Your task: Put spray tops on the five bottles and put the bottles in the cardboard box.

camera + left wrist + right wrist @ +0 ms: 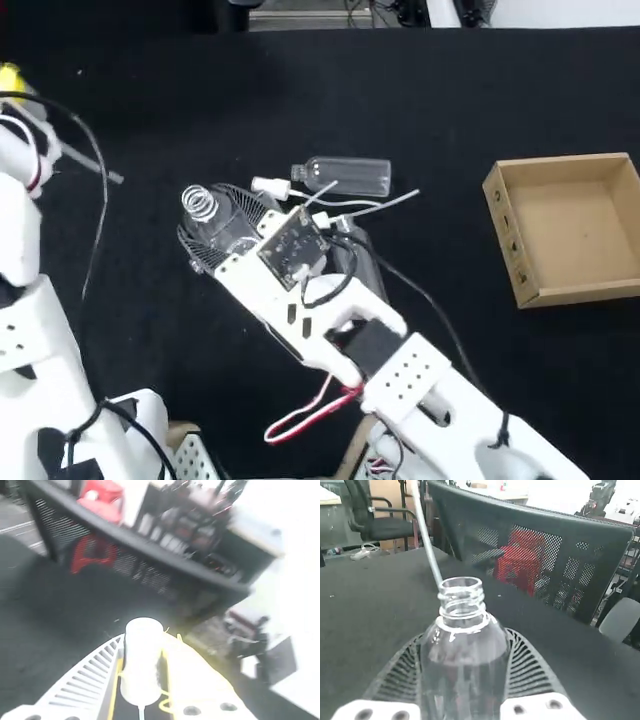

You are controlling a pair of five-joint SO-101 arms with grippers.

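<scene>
Black desk (200, 90) underneath. Cardboard box (570, 225) sits far right, open side up. Right end effector (467, 645) mid-desk, clamped round clear bottle (462, 670), neck bare. Second bottle (350, 177) lies on its side just beyond, loose spray top (270, 186) beside its neck. Left end effector (145, 672) over at left side, pinching white spray top (142, 635).

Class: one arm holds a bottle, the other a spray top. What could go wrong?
The spray top in the left gripper trails a long thin tube; it could miss the narrow bottle neck and bend. The bottle may slip in the right gripper when pressed. The second bottle lying beside that arm could get knocked.
</scene>
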